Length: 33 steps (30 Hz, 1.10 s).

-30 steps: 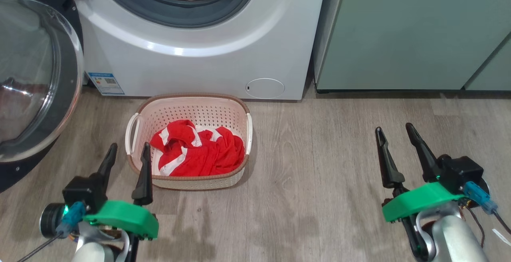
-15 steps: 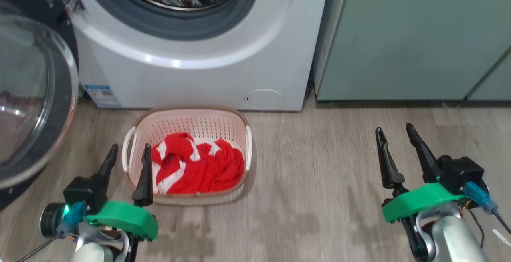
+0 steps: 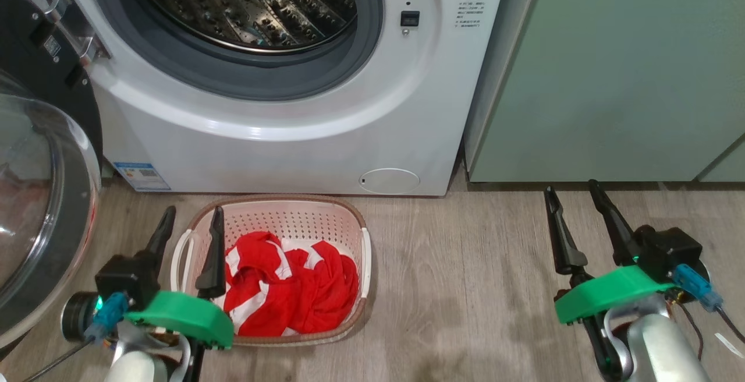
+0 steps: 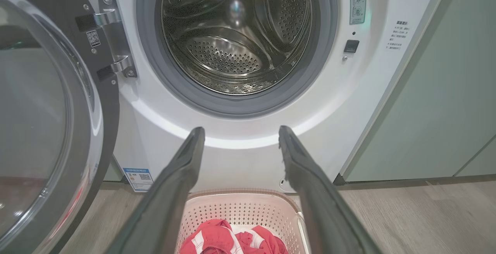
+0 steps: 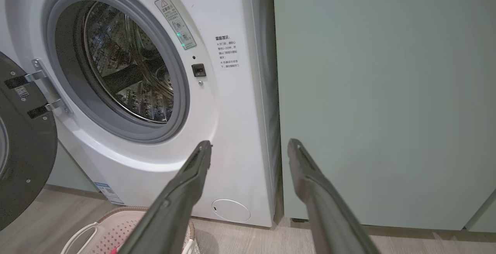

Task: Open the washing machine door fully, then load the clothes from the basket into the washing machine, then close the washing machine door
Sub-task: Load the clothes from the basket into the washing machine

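The left gripper is released, its jaws wide apart and holding nothing; in the head view it stands at the left edge of the basket, but how high above it I cannot tell. The right gripper is also released and empty, well to the right of the basket, over the floor. The clothes, red with white stripes, lie crumpled inside the basket. Just behind the basket stands the washer, its drum exposed. The door is swung open, to the left of the basket. A green cabinet is behind the basket, to the right.
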Available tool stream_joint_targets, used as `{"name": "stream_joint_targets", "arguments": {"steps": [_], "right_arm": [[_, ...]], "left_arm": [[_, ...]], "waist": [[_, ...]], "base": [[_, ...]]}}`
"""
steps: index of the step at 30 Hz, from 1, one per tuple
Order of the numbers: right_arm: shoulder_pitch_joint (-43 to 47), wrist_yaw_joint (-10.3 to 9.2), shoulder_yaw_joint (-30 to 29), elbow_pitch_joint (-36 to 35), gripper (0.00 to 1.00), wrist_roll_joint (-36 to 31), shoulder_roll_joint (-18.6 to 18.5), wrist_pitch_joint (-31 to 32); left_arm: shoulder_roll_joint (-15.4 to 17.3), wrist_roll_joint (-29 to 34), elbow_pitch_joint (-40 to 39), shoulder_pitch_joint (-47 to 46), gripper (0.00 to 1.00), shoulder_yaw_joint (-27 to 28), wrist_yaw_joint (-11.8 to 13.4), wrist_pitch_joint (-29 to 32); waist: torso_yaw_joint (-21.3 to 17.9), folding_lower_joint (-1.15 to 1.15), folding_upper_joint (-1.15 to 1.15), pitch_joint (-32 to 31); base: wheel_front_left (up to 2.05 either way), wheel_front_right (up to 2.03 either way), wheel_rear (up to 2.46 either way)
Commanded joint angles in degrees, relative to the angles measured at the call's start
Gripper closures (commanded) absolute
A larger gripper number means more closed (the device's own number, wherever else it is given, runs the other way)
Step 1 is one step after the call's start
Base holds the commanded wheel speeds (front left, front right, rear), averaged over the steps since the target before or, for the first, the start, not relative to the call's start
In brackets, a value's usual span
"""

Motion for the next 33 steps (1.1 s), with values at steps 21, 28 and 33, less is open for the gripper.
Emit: {"name": "stream_joint_targets", "arguments": {"steps": [21,28,33], "right_arm": [[-2.02,0.0,1.45,-1.29,0.0,0.67,0.02,-0.55],[-2.83,0.0,1.45,-2.13,0.0,0.55,0.02,-0.53],[-4.42,0.0,2.18,-3.02,0.0,0.41,0.02,-0.37]], "left_arm": [[1.72,-0.83,-2.27,-2.64,0.0,0.3,0.38,-0.04],[1.5,-1.75,0.81,-5.81,0.0,-1.07,-0.56,1.24],[1.07,-1.94,8.66,-11.36,0.0,-3.16,-1.68,2.72]], "waist": [[0.34,-0.01,0.0,0.62],[0.71,-0.01,0.0,3.17],[0.22,-0.01,0.0,7.21]], "base": [[0.02,-0.02,0.0],[0.0,0.0,0.0],[0.0,0.0,0.0]]}}
